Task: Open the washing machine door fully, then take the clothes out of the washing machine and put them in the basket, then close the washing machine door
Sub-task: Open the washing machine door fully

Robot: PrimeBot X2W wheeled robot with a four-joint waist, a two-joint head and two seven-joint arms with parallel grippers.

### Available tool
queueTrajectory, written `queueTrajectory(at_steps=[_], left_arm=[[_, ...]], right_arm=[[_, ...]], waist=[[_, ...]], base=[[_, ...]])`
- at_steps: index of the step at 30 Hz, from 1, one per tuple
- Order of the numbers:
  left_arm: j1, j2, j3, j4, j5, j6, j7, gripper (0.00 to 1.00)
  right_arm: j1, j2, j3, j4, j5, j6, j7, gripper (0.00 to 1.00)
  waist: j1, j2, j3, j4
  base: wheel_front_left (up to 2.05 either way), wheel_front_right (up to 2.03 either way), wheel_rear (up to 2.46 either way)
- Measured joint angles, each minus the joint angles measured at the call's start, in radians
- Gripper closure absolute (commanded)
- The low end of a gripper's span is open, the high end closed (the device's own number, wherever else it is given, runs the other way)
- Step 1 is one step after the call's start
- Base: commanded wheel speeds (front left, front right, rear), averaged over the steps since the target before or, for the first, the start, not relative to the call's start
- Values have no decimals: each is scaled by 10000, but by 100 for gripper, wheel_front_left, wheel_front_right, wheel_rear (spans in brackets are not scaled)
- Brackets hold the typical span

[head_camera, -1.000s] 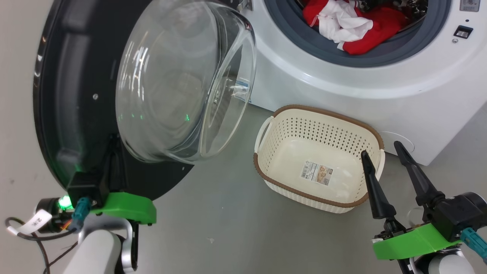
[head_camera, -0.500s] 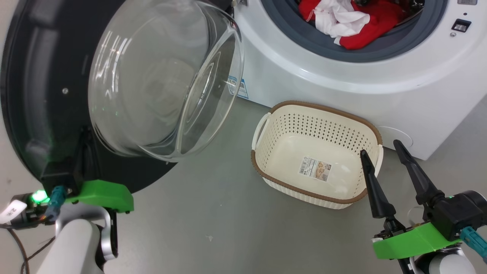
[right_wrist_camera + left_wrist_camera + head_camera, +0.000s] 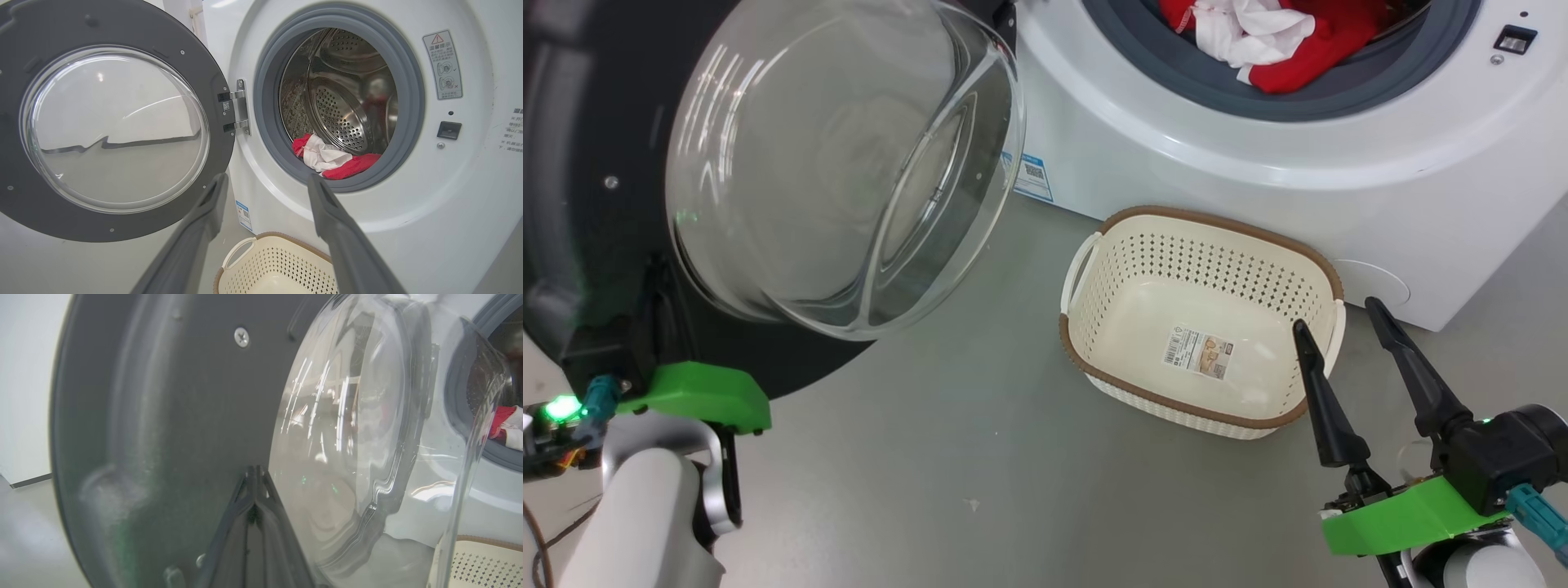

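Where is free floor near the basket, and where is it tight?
Free: the grey floor between the washing machine door and the basket, and the strip before the basket. Tight: the gap between basket and washing machine, and the basket's right end, where the open right gripper hovers.

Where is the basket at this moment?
Head view, right of centre: the basket stands on the floor just in front of the washing machine, below its opening, with the open right gripper by its right end.
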Motion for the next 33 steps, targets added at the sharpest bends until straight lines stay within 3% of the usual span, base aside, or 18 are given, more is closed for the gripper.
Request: queueTrajectory(at_steps=[22,33], left_arm=[[-281,-351,1296,769,499,-430,2,100],[-112,-694,1655,86,978,-506,2,100]], right_arm=[[-1,-2,96,-128,-146,0,142,0],[-82,-2,90,-46,-125,0,56,0]], waist=[[0,0,93,-143],[0,0,60,-288]], base=[[0,0,0],[0,0,0]])
